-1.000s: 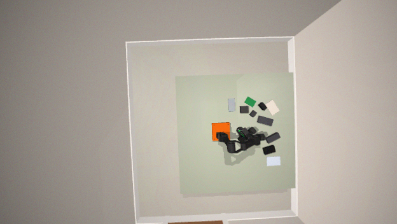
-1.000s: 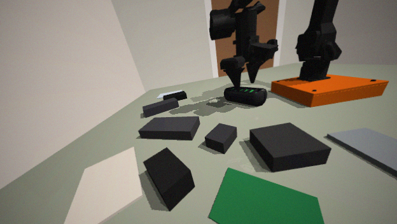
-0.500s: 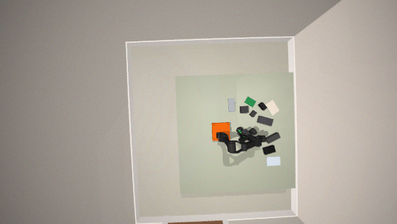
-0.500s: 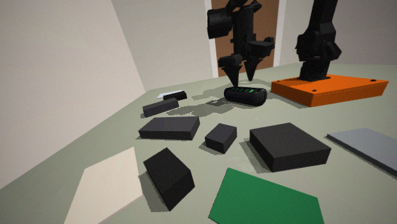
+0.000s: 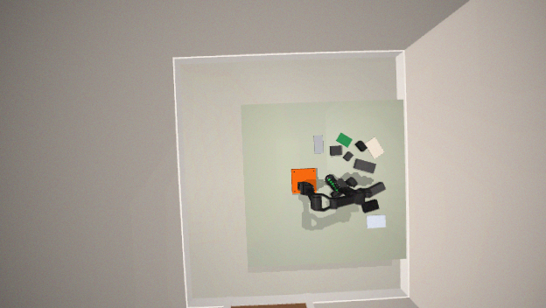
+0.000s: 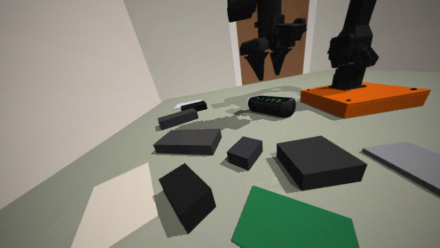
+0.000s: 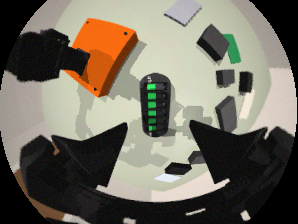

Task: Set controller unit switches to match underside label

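The dark controller unit (image 5: 332, 183) (image 6: 271, 110) (image 7: 161, 132) sits on the bench with its switch side up, near the orange base. Its row of six rockers shows green ends along the left side in the wrist view. The fifth green patch from the top looks darker than the others; I cannot tell each rocker's tilt for certain. The label on the underside is hidden. My gripper (image 6: 269, 77) (image 7: 158, 124) is open and empty. It hangs well above the bench, clear of the unit, which shows beyond and between the fingertips in the wrist view.
The arm stands on an orange base (image 5: 302, 173) (image 6: 381, 93) (image 7: 110, 42). A grey plate (image 5: 318, 144) (image 6: 409, 160), a green plate (image 5: 344, 139) (image 6: 296, 218), a cream plate (image 5: 374, 148) (image 6: 120, 208), a pale plate (image 5: 376, 221) (image 7: 167, 177) and several dark blocks lie around the unit.
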{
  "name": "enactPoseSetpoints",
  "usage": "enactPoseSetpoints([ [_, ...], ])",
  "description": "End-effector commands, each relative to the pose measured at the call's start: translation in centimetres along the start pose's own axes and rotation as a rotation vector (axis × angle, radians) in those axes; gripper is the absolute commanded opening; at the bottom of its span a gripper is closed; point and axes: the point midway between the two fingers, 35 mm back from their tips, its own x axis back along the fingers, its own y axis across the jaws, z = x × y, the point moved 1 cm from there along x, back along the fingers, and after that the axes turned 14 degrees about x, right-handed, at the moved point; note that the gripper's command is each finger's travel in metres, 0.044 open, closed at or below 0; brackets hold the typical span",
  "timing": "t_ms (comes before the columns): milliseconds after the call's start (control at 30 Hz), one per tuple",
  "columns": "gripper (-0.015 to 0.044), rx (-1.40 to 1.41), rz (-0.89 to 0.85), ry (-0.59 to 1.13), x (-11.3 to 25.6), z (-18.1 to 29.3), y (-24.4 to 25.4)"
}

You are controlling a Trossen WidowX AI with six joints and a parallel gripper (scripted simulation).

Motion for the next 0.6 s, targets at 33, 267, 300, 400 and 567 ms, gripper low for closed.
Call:
enactPoseSetpoints([
  [33, 0.0335, 0.001, 0.0, 0.0, 0.29, 0.01, 0.0],
  [267, 0.0151, 0.001, 0.0, 0.0, 0.29, 0.01, 0.0],
  [300, 0.0125, 0.001, 0.0, 0.0, 0.29, 0.01, 0.0],
  [400, 0.0046, 0.001, 0.0, 0.0, 0.29, 0.01, 0.0],
  [567, 0.0, 0.001, 0.0, 0.0, 0.29, 0.01, 0.0],
])
